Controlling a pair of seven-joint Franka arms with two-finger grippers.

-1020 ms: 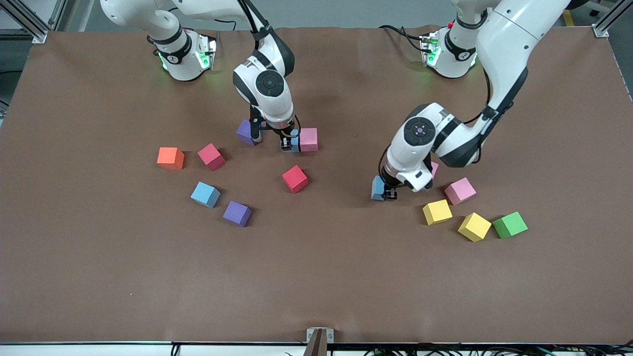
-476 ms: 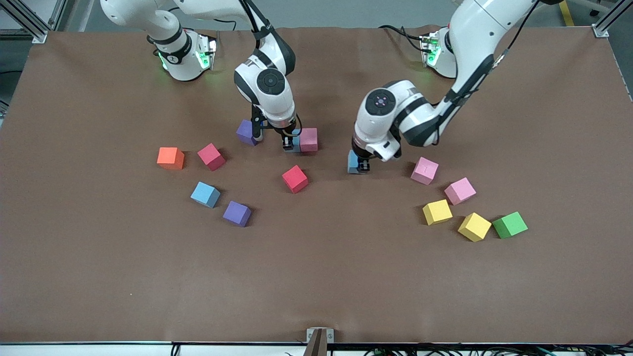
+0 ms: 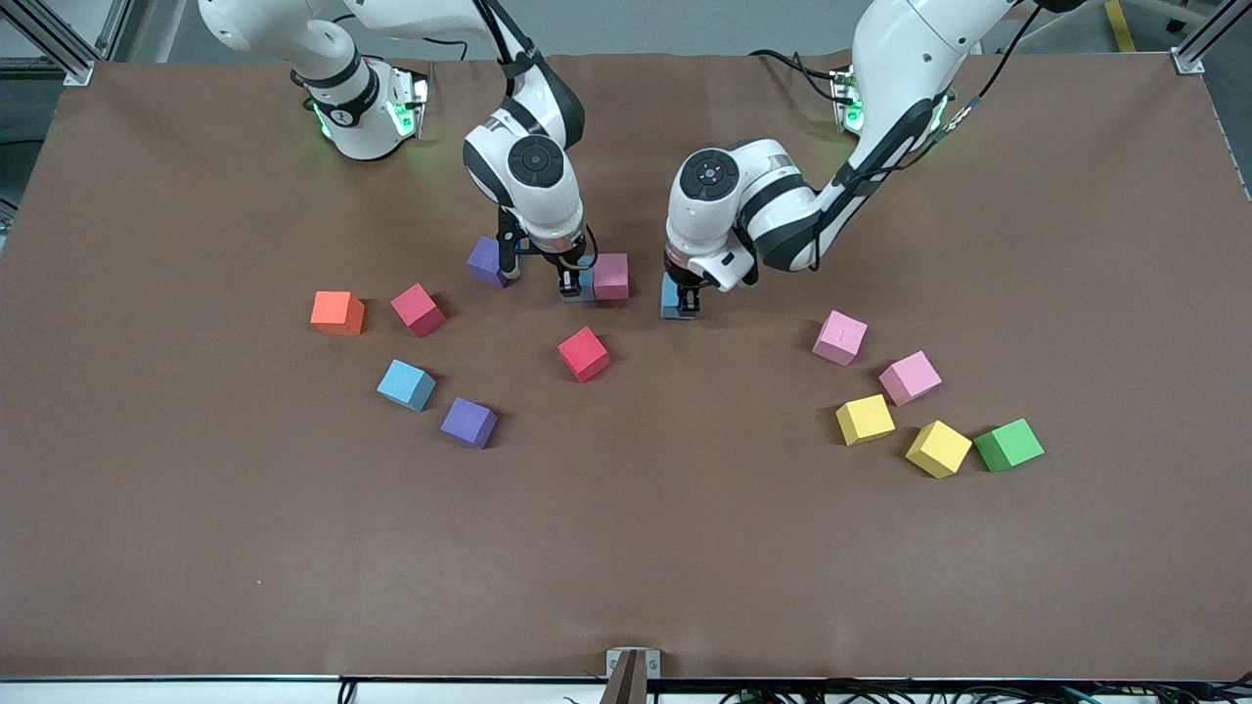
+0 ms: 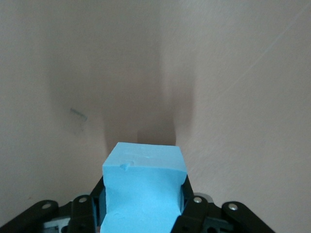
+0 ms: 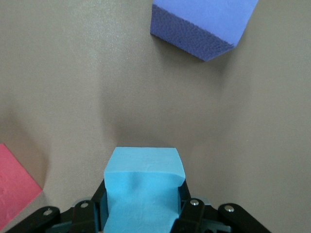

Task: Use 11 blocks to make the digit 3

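My right gripper (image 3: 574, 286) is clenched on a light blue block (image 5: 142, 187) set against a pink block (image 3: 610, 276), with a purple block (image 3: 483, 260) beside it toward the right arm's end. My left gripper (image 3: 682, 303) grasps another light blue block (image 4: 145, 187) just beside that pink one. The other blocks lie scattered on the surface (image 3: 626, 548); I see no digit formed.

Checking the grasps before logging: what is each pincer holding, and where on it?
Left pincer and right pincer each clamp a light blue block by two opposite side faces.
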